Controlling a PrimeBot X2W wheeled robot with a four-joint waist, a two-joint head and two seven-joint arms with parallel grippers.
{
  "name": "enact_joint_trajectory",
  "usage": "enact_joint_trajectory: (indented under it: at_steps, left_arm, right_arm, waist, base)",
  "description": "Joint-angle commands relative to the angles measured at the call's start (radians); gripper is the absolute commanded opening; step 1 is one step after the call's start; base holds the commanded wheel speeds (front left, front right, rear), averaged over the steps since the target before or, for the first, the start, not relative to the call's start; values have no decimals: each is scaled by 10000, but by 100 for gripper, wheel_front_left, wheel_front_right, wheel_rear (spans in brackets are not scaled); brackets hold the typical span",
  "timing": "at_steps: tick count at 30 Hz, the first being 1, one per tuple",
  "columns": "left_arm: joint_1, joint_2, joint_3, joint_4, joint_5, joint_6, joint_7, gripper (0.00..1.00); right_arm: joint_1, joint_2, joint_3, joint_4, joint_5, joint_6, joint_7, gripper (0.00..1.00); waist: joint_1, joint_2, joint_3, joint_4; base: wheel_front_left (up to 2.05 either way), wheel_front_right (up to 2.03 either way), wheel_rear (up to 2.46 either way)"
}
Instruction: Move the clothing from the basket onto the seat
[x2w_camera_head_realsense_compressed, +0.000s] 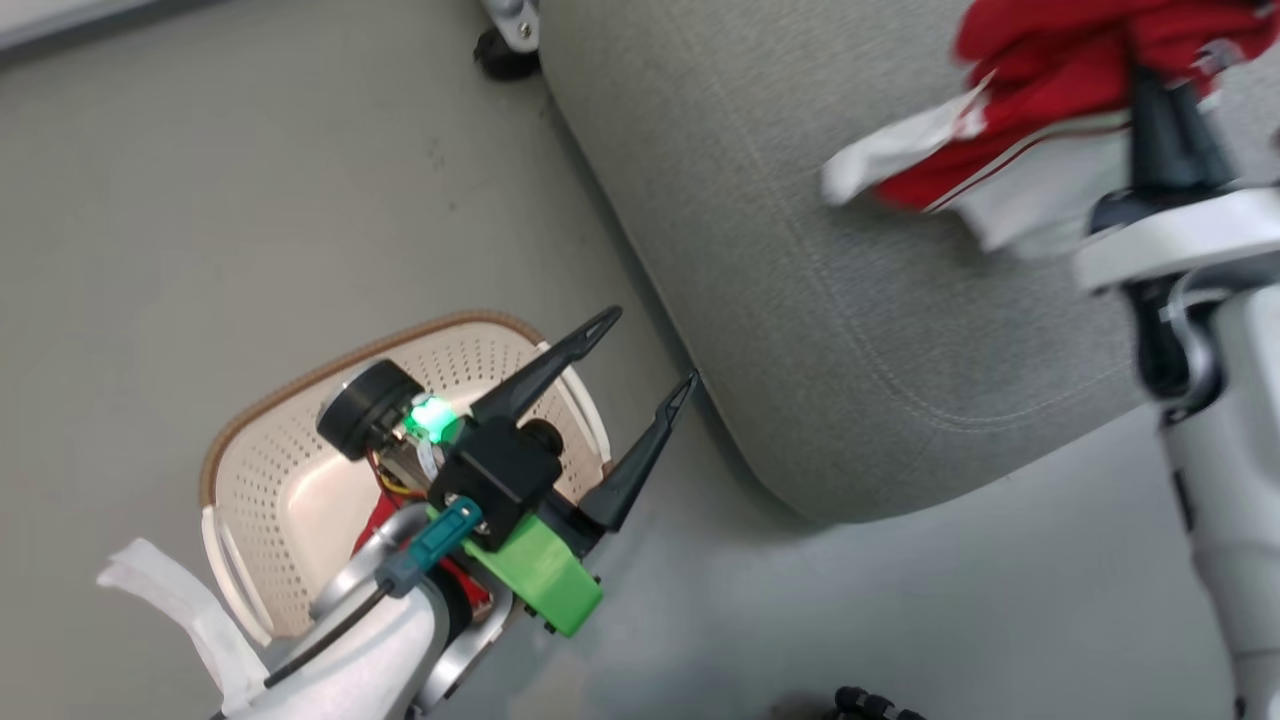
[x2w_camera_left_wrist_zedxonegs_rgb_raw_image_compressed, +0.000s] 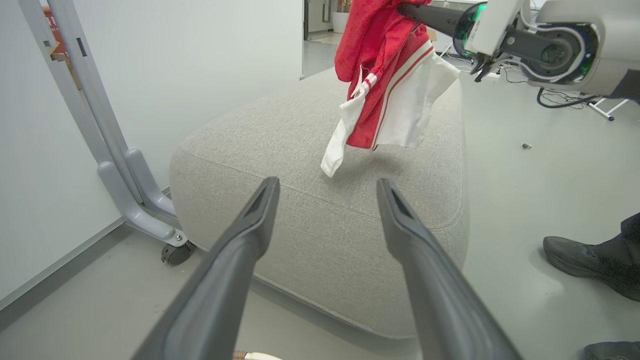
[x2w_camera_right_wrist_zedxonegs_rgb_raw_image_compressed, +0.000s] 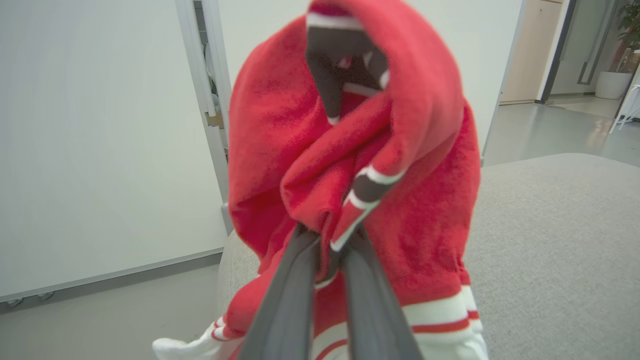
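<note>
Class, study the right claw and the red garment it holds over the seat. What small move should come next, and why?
Probably lower the right claw a little, then open it. It is shut on the red and white garment, which hangs above the grey seat rather than lying on it. Letting go there should leave it on the seat.

**What stands around me**

A grey floor (x2w_camera_left_wrist_zedxonegs_rgb_raw_image_compressed: 550, 190) runs under all I see and meets a white wall (x2w_camera_left_wrist_zedxonegs_rgb_raw_image_compressed: 200, 60). Against that wall stands a grey metal frame (x2w_camera_left_wrist_zedxonegs_rgb_raw_image_compressed: 115, 177) on a black caster (x2w_camera_left_wrist_zedxonegs_rgb_raw_image_compressed: 174, 253). A person's dark shoe (x2w_camera_left_wrist_zedxonegs_rgb_raw_image_compressed: 575, 257) rests on the floor, a second shoe (x2w_camera_left_wrist_zedxonegs_rgb_raw_image_compressed: 612, 350) near it. Farther off lie dark cables (x2w_camera_left_wrist_zedxonegs_rgb_raw_image_compressed: 562, 102). Beyond a doorway stands a potted plant (x2w_camera_right_wrist_zedxonegs_rgb_raw_image_compressed: 612, 80).
</note>
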Motion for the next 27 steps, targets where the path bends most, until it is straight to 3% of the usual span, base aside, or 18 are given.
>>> enact_joint_trajectory:
  at_steps: [1, 11, 12, 13, 14, 19, 27]
  left_arm:
    - [-339, 118, 33, -93, 86, -64, -9, 100]
    - [-1250, 144, -53, -451, 423, -191, -21, 100]
    - [-1314, 123, -81, -440, 428, -210, -42, 100]
    - [-1367, 114, -106, -427, 450, -227, -73, 100]
    - [-1420, 94, -141, -407, 466, -221, -73, 100]
    - [-1493, 26, -242, -261, 455, -223, -218, 100]
    - [-1437, -67, -90, 98, 249, -63, -648, 100]
  right_arm:
    - [-427, -204, -339, 56, -73, -1, -32, 0]
    - [-2347, -1217, -2032, 1502, -338, -1, -31, 0]
    - [-2438, -1182, -2197, 1870, -354, -1, -29, 15]
    - [-2510, -1161, -2316, 2132, -374, -1, -29, 45]
    - [-2633, -1178, -2484, 2362, -442, -1, -29, 100]
    - [-2422, -844, -3062, 2818, -808, -3, -29, 100]
    - [-913, 123, -3492, 1579, -985, -3, -29, 100]
  waist:
    - [-1, -1, 1417, 1147]
    - [-1, -1, 2929, 2021]
    - [-1, -1, 3019, 2082]
    - [-1, -1, 3071, 2123]
    - [-1, -1, 3141, 2173]
    - [-1, -1, 3226, 2245]
    - [-1, -1, 2746, 2135]
  base:
    - [0, 0, 0]
    - [0, 0, 0]
    - [0, 0, 0]
    - [0, 0, 0]
    - [0, 0, 0]
    - [0, 0, 0]
    - [0, 0, 0]
